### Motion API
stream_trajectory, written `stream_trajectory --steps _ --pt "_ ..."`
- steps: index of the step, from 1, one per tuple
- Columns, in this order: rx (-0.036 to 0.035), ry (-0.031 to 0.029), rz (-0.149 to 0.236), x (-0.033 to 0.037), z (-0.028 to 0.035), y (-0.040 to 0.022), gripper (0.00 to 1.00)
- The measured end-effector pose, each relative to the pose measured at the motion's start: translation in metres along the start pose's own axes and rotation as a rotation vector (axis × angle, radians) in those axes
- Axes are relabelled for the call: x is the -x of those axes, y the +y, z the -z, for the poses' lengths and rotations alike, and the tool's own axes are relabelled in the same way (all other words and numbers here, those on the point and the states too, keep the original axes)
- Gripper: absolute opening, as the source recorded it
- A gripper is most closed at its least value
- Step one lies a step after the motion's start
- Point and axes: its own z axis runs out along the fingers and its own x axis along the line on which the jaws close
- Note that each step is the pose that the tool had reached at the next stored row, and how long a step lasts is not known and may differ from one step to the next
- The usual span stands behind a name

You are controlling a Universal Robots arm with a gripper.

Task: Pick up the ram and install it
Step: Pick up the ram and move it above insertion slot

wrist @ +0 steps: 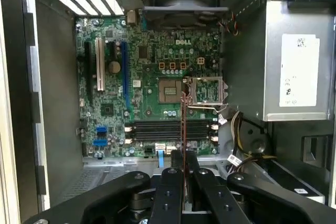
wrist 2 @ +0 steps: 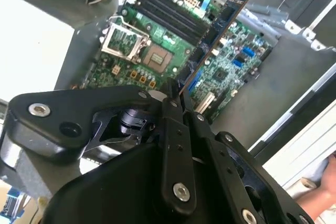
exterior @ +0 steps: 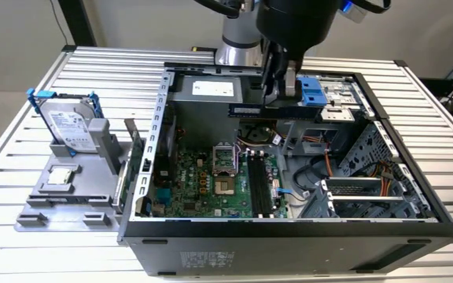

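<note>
The ram (exterior: 270, 110) is a long dark stick, held level above the open computer case (exterior: 289, 227), over the back of the motherboard (exterior: 210, 183). My gripper (exterior: 278, 100) is shut on it from above. In the second wrist view the ram (wrist 2: 218, 24) sticks out from the gripper (wrist 2: 176, 97) over the board. Seen edge-on in the first wrist view, the ram (wrist: 182, 124) runs from the gripper (wrist: 182, 157) across the black memory slots (wrist: 170, 129). The memory slots (exterior: 259, 186) lie below and nearer the front of the case, apart from the stick.
A silver hard drive with a blue bracket (exterior: 73, 124) and a small square chip (exterior: 61, 175) sit on a grey fixture at the exterior view's left. The open processor socket (exterior: 225, 159), cables (exterior: 321, 165) and drive cage (exterior: 368, 194) crowd the case. A person's hand (wrist 2: 320, 192) shows at the edge.
</note>
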Motion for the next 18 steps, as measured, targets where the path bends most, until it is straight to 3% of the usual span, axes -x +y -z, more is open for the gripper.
stream_trajectory --steps 18 --pt "-0.0039 0.0002 -0.08 0.006 -0.0013 -0.0276 0.0"
